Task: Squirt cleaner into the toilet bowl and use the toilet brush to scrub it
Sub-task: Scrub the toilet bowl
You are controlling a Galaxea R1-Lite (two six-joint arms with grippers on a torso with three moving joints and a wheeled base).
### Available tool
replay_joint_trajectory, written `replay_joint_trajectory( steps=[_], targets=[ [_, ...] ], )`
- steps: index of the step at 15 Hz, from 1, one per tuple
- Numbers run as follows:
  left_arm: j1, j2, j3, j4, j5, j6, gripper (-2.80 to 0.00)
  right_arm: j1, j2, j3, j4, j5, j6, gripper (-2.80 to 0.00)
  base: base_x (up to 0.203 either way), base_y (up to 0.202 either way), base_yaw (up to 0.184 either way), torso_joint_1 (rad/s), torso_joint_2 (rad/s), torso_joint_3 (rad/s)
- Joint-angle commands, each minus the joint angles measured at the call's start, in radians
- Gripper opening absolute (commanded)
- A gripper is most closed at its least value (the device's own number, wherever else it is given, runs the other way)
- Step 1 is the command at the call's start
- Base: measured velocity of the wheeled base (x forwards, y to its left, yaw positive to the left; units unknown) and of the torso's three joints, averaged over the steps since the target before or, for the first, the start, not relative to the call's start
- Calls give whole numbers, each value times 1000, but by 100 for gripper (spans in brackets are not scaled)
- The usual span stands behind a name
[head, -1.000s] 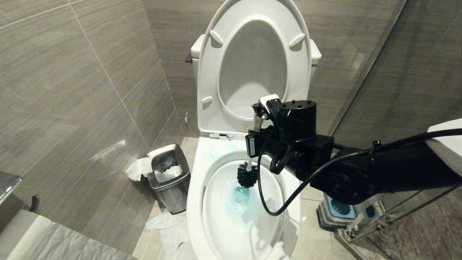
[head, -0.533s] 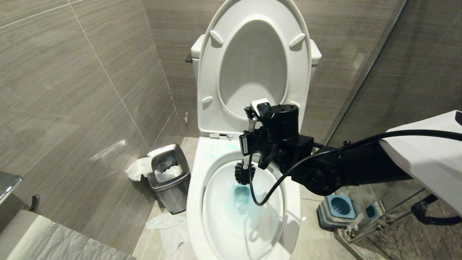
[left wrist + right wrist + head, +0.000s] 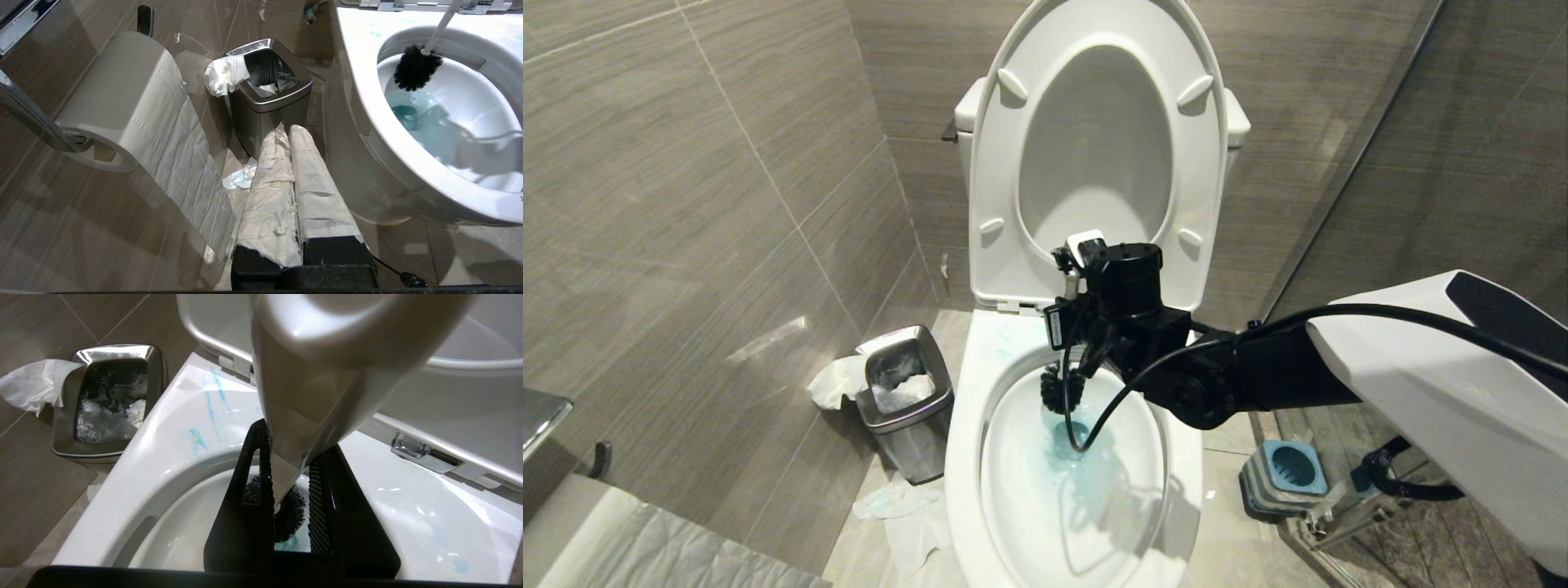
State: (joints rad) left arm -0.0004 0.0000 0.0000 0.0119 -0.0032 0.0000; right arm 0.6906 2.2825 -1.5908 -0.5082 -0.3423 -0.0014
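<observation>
Had the toilet brush (image 3: 1062,388) down inside the toilet bowl (image 3: 968,408), dark bristle head at the back wall just under the rim, above the water. Could not tell whether touching the ceramic or just off it. Clamped on the pale stick, well above the head: the right gripper (image 3: 292,465), jaws narrow and pinching the stick between them, pointing mostly level, tilted slightly down, over the back of the rim. Showed the cleaner (image 3: 1078,441) as a turquoise tint pooled in the water, with thin blue streaks (image 3: 212,396) on the flat rim.

Looked like scrubbing well under way. Called for keeping the bristles pressed to the wall and sweeping round under the rim, then dipping into the tinted water to carry cleaner up. Needed a firm pinch too, as a thin smooth stick could well twist or slip.

Looped in the air above the bowl: the arm's black cable (image 3: 1086,433), likely to snag or get wet. Stood upright close behind the wrist: seat and lid (image 3: 1094,147). Parked low beside the bowl, wrapped fingers pressed together: the left gripper (image 3: 288,130). Sat just beside the bowl: steel waste bin (image 3: 903,400), tissue (image 3: 907,510) on the floor. Waited on the far side: blue-topped holder (image 3: 1290,469).
</observation>
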Motion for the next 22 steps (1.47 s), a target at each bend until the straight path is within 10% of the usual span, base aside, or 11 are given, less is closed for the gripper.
replay_joint_trajectory(
  steps=[1, 22],
  targets=[
    [0, 0, 2, 0, 0, 0, -280, 26, 21, -20, 4, 0, 0, -280, 0, 0, 0, 0, 0, 0],
    [0, 0, 2, 0, 0, 0, -280, 243, -346, 556, -37, -46, 64, -280, 0, 0, 0, 0, 0, 0]
  ],
)
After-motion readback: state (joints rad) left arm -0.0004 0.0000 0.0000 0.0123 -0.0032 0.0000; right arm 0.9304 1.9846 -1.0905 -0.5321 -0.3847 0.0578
